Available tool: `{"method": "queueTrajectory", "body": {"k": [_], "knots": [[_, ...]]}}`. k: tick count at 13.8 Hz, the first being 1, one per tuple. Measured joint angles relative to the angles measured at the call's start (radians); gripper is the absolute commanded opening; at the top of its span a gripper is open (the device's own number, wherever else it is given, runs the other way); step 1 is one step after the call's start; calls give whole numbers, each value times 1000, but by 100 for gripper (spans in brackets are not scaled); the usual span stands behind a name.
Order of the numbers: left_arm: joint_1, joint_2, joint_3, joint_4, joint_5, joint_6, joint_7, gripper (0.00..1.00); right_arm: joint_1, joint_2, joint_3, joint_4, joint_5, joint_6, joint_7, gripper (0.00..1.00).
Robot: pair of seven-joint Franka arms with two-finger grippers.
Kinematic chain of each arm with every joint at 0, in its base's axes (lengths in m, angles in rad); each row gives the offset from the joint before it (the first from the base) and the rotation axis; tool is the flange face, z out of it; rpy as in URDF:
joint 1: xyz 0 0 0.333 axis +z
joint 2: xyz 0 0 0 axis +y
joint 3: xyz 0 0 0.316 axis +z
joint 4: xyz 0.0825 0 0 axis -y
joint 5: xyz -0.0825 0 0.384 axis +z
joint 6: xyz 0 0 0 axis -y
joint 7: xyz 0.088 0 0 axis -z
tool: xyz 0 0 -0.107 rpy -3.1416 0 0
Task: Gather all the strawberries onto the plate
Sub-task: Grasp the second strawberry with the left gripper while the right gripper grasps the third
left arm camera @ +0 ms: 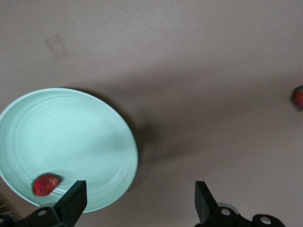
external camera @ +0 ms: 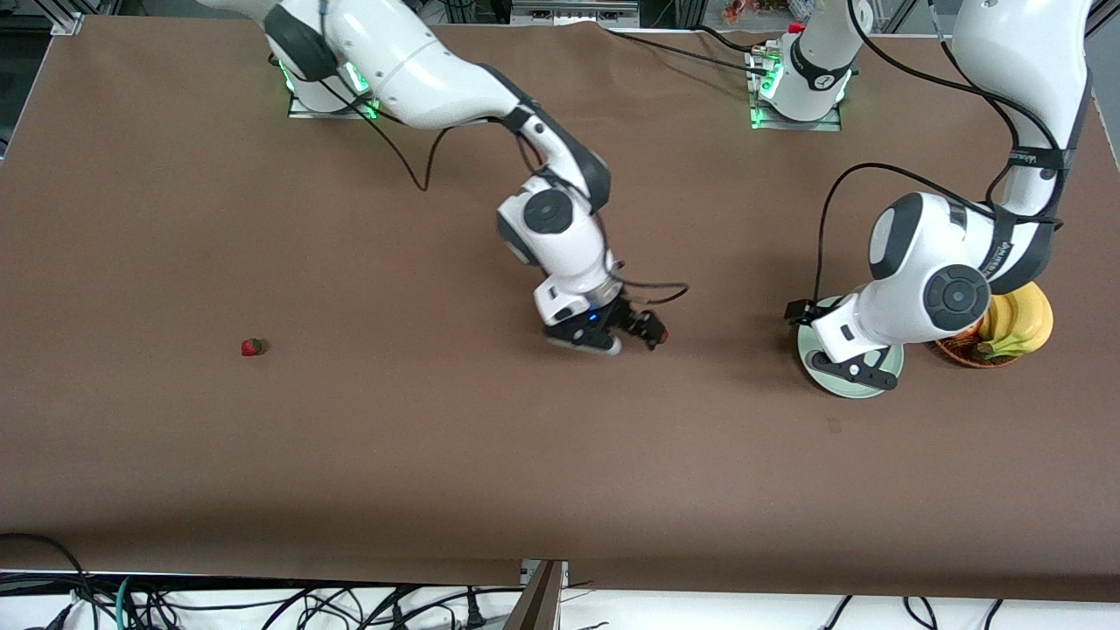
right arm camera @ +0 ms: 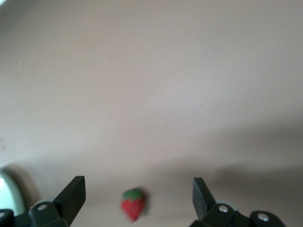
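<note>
I'm seeing three strawberries: one on the plate (left arm camera: 94, 137) under my spread left gripper (left arm camera: 137, 198), one (right arm camera: 133, 204) beneath my spread right gripper (right arm camera: 137, 198), one (external camera: 252, 347) toward the right arm's end.

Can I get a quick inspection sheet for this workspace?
Surface: brown table; faint mark near the plate.
Job's things: one strawberry on the mint-green plate; a second strawberry on the table under the right gripper; a third strawberry toward the right arm's end.
Clutter: wicker basket with bananas beside the plate.
Grippers: left gripper open, over the plate's edge; right gripper open, above the second strawberry, not closed.
Cables: black cables on both arms; a tangle below the table's front edge.
Surroundings: frame rails past the table.
</note>
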Motion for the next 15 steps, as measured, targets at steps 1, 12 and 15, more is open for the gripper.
{"method": "queueTrajectory", "body": {"k": [1,12,15], "knots": [[0,4,-14,0,-5,0,-33,100,-50,-30,0,0,1,-91,-93,100],[-231,148,-41,-6,-143,313,-528,100,-516,-126,-106,-21,-16,-749,-983,100],[-277,209,-38,-8,-66,400,-614,100,-553,-137,-224,-94,-15,-758,-1157,100]]}}
